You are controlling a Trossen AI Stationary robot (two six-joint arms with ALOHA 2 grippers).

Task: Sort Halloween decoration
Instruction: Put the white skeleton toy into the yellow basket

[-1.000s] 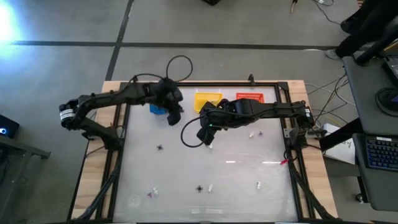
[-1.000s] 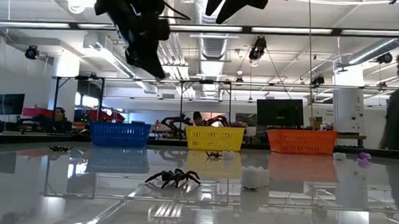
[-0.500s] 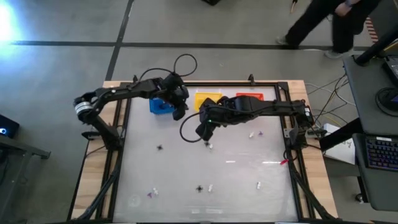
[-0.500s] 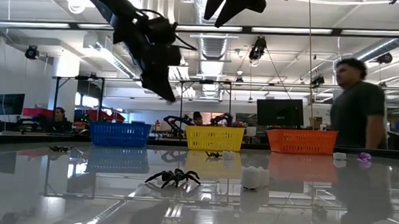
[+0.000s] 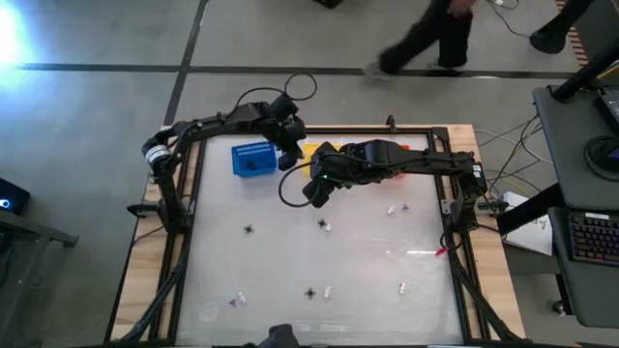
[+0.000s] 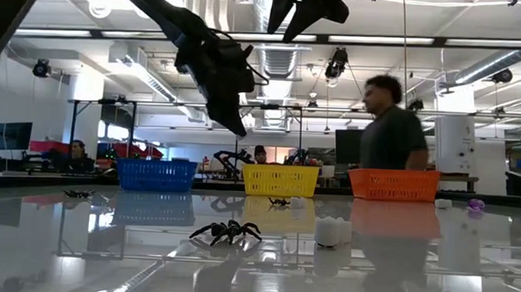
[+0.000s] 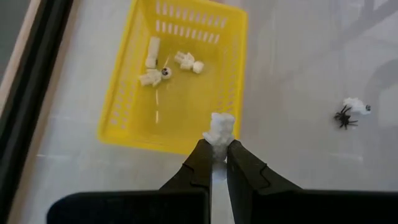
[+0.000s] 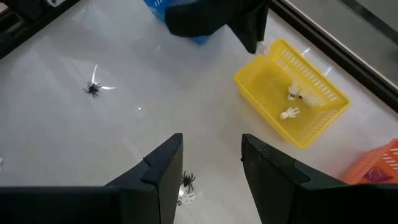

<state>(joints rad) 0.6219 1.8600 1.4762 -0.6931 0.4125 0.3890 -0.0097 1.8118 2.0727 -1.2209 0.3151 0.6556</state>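
Observation:
My left gripper (image 7: 215, 148) is shut on a small whitish decoration piece (image 7: 221, 126) and hangs above the rim of the yellow basket (image 7: 180, 74), on the side toward the blue basket (image 5: 251, 159). Several whitish pieces (image 7: 165, 65) lie inside the yellow basket. My right gripper (image 8: 211, 162) hangs open, high over the table's middle, with nothing between its fingers. Loose on the glass lie black spiders (image 5: 249, 230) (image 5: 310, 292), a whitish piece (image 5: 327, 227) and a purple piece (image 5: 235, 301). My left gripper pinches the whitish piece by its near end (image 7: 217, 140) between the free ends of its two fingers. The fingers slant down from the table's left side. The piece sticks out beyond the fingertips, lifted clear above the basket's rim.
Blue (image 6: 156, 173), yellow (image 6: 280, 179) and orange (image 6: 393, 183) baskets stand in a row along the far edge. A spider (image 6: 226, 231) and a whitish piece (image 6: 330, 230) lie mid-table. A person walks past behind the table. Black rails frame the glass top.
My left gripper, staying shut on the whitish piece, has swung from over the blue basket toward the table's right, sinking a little and rolling, and now hangs at the yellow basket's rim. My right gripper has drifted slightly toward the far edge. A person has walked across behind the table.

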